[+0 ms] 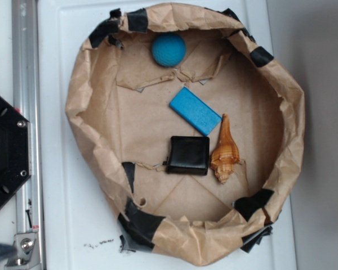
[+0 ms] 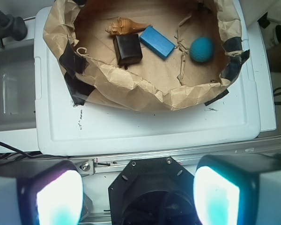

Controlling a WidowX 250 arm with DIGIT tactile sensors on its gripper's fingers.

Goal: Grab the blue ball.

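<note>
Inside the paper nest (image 1: 90, 84), blue ball (image 1: 169, 49) sits unobstructed.

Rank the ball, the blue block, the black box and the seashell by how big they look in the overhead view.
1. Black box.
2. Blue block.
3. Seashell: longer than the block but slim, so its place beside the block is unsure.
4. Blue ball, the smallest.
</note>
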